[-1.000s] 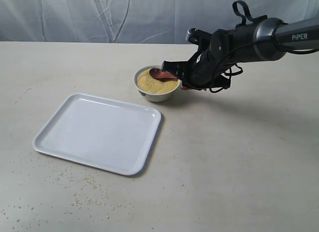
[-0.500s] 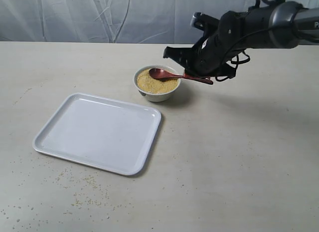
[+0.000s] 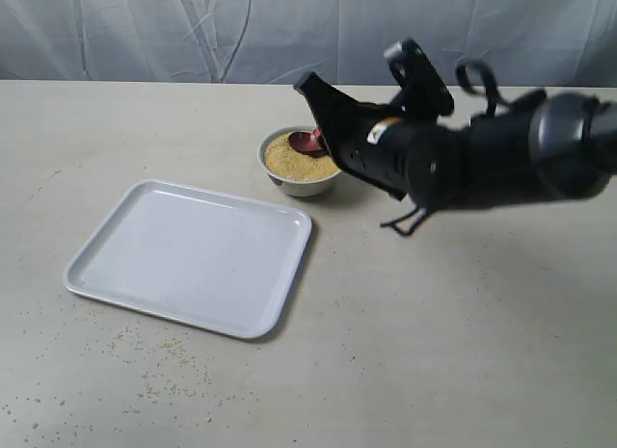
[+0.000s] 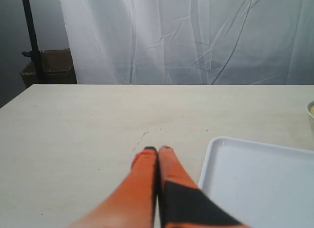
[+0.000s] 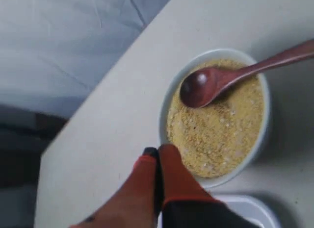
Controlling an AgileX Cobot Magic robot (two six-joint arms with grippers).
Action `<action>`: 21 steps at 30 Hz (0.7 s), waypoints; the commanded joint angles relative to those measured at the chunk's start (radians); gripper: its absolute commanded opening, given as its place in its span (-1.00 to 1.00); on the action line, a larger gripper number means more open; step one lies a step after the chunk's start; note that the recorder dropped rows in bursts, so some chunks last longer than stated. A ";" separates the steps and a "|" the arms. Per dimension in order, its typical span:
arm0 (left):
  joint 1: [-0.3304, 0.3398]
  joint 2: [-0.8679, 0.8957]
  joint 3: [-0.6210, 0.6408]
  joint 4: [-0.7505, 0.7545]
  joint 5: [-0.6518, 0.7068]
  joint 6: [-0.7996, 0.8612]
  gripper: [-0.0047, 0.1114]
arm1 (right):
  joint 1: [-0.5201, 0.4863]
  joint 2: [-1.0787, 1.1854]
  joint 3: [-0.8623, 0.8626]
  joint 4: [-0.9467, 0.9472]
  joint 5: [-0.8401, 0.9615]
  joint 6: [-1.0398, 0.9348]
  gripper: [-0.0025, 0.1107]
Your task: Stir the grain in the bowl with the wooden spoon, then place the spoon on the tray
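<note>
Right gripper (image 5: pixel 157 152): fingers pressed together, nothing between them. It does not hold the spoon (image 5: pixel 230 76).

Spoon: lies in the bowl (image 3: pixel 299 169), head resting on the grain (image 5: pixel 216 130), handle leaning out over the rim. In the right wrist view the fingertips hover over the rim roughly opposite the point where the handle crosses it, so the handle lies on the far side of the bowl from the fingertips, its long axis running away from them. In the exterior view the arm hides the handle; only the head shows.

Left gripper (image 4: pixel 157 149): closed and empty, well above the table (image 3: pixel 463 352) beside a corner of the tray (image 3: pixel 193 255). Judgement: the right arm is much the nearer to the spoon, and must open and come round to the handle before any lift.

Tray: bare, just beside the bowl on the left arm's side.

Surface: pale matte table, loose spilled grains (image 3: pixel 164 371) along its near edge. Room: wrinkled white curtain (image 3: pixel 193 34) behind; a cardboard box (image 4: pixel 49 66) past the table's end.
</note>
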 commanded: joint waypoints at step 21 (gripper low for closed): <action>0.001 -0.005 0.005 0.000 -0.005 -0.001 -0.91 | 0.058 0.268 0.144 0.128 -0.550 0.518 -0.24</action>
